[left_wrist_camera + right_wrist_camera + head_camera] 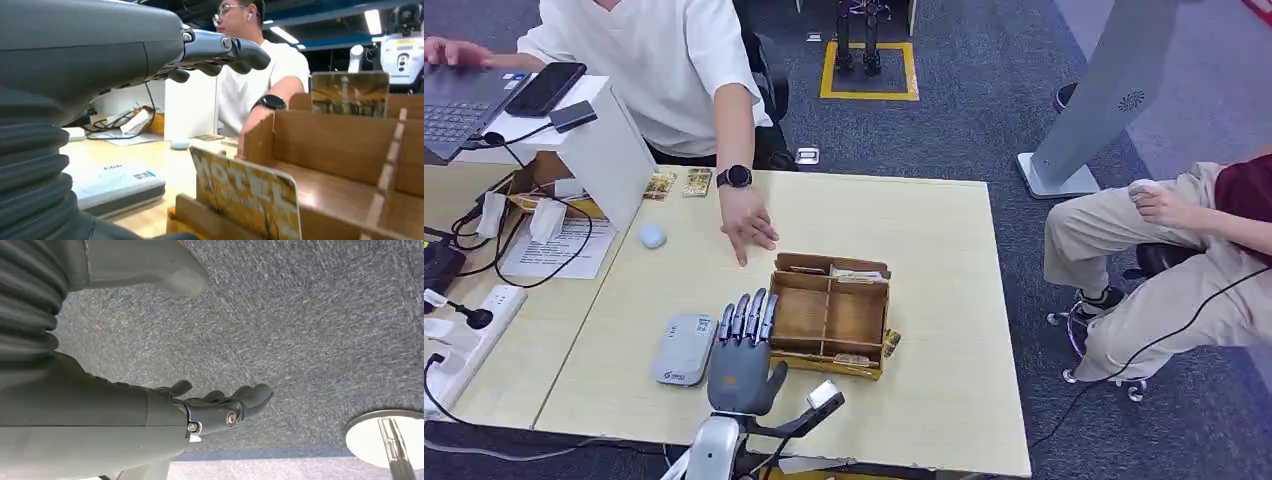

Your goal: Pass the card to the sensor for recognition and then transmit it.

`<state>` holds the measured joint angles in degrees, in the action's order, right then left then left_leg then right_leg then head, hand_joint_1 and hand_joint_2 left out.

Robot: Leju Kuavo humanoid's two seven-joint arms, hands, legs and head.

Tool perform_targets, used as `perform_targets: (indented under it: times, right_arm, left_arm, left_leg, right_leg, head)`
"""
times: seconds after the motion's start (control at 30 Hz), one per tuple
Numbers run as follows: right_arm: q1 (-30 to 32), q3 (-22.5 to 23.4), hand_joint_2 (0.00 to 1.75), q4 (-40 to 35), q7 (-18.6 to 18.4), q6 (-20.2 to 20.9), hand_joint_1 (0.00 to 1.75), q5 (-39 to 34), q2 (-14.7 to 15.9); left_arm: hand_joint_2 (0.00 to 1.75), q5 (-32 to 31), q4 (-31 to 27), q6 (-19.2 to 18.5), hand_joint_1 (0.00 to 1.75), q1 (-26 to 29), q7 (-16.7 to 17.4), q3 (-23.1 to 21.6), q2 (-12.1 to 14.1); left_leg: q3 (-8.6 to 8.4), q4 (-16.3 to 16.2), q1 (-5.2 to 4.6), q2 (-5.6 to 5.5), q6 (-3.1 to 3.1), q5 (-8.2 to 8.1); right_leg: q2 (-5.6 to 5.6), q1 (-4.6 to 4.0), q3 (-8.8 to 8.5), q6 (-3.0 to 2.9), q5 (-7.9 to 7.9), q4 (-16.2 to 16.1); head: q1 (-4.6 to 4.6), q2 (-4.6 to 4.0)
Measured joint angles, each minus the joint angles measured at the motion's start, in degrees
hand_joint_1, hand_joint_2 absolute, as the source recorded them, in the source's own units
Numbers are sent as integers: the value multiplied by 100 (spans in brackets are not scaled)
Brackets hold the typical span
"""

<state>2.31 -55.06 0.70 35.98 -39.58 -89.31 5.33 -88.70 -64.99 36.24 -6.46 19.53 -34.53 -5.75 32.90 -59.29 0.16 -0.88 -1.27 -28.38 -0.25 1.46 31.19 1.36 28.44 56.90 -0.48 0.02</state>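
- Left hand (744,352) flat, fingers straight and apart, holding nothing, between grey sensor (684,348) and wooden box (830,314) on worktop (924,250).
- Card (246,192) upright at box's near edge.
- Right hand (215,407) hanging over carpet, fingers nearly straight, empty.

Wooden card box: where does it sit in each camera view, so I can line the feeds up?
Head view: the wooden card box sits mid-table, just right of the left hand.
Left wrist view: the box takes up the right half, a yellow card standing at its near edge.
Right wrist view: not in it; the right hand hangs over grey carpet.
Shared landmark: the person's black wristwatch beyond the box.
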Motion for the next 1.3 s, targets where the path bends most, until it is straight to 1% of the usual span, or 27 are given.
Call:
perform_targets:
  times: [0.03,0.07,0.1,0.23,0.33,0.43,0.5,0.53,0.57,0.6,0.63,0.67,0.7,0.9,1.2,1.3]
  right_arm:
    - [-7,0,175,0,-2,0,0,0,-4]
    - [-16,0,175,-2,0,0,0,2,-7]
    - [-22,0,175,-2,0,0,0,2,-11]
    - [-40,-55,175,-4,0,0,0,2,-31]
    - [-55,-103,175,-4,0,0,0,2,-39]
    - [-70,-134,175,-7,-2,0,0,0,-46]
    - [-81,-144,175,-7,-4,0,0,2,-50]
    - [-87,-144,175,-7,-4,0,0,0,-52]
    - [-92,-149,175,-7,-4,0,0,0,-52]
    - [-95,-153,175,-7,-4,0,0,-4,-52]
    - [-99,-162,175,-7,-4,0,0,-13,-52]
    - [-102,-175,175,-7,-4,0,0,-20,-55]
    - [-102,-190,175,-7,-4,0,0,-22,-54]
    - [-103,-232,175,-7,7,0,0,-35,-55]
    - [-100,-232,175,-7,22,0,0,-35,-55]
    - [-100,-232,175,-7,31,0,0,-37,-52]
  left_arm:
    - [175,0,42,-11,38,0,-58,0,-4]
    - [175,0,90,-26,42,0,-116,0,-13]
    - [175,6,132,-33,31,0,-188,0,-17]
    - [175,42,289,-72,30,4,-524,0,-35]
    - [175,59,357,-77,9,3,-591,0,-44]
    - [175,118,418,-72,10,0,-683,0,-46]
    - [175,164,451,-53,26,-1,-770,0,-46]
    - [175,188,464,-39,40,-1,-805,0,-46]
    - [175,195,473,-29,61,-1,-825,0,-46]
    - [175,212,488,-15,112,-4,-853,0,-46]
    - [175,225,492,-2,159,-4,-875,0,-46]
    - [175,238,503,24,169,-5,-895,0,-46]
    - [175,247,506,48,175,-5,-915,0,-46]
    - [175,332,499,343,175,-10,-1009,2,-52]
    - [175,446,160,378,175,67,-1122,133,-65]
    - [175,448,42,378,175,122,-1251,210,-76]
  left_leg:
    - [0,0,0,0,0,0]
    - [0,0,0,0,0,0]
    - [0,0,0,0,0,0]
    - [0,0,0,0,0,0]
    - [0,0,0,1,0,0]
    - [0,0,0,0,0,0]
    - [0,0,0,0,0,0]
    - [0,0,0,0,0,0]
    - [0,0,0,0,0,0]
    - [0,0,0,0,0,0]
    - [0,0,0,0,0,0]
    - [0,0,0,0,0,0]
    - [0,0,0,0,0,0]
    - [-1,0,0,0,0,0]
    - [-1,0,0,-1,0,0]
    - [-1,0,0,0,0,0]
  right_leg:
    - [0,0,0,0,0,0]
    - [0,0,0,0,0,0]
    - [0,0,1,0,0,0]
    - [0,0,0,0,0,0]
    - [1,0,0,0,0,0]
    - [0,0,0,0,0,0]
    - [0,0,0,0,0,0]
    - [0,0,0,0,0,0]
    - [0,0,0,0,0,0]
    - [0,0,0,0,0,0]
    - [0,0,0,0,0,0]
    - [0,0,0,0,0,0]
    - [0,0,0,0,0,0]
    - [0,0,-1,0,0,0]
    - [-1,0,-2,0,0,1]
    - [0,0,-2,0,0,1]
  head:
    - [0,0]
    - [0,0]
    - [0,0]
    - [0,-2]
    - [0,0]
    - [0,-2]
    - [0,-2]
    - [0,-2]
    - [0,-2]
    - [0,0]
    - [0,-2]
    - [0,0]
    - [0,0]
    - [0,0]
    - [0,-2]
    - [-2,0]
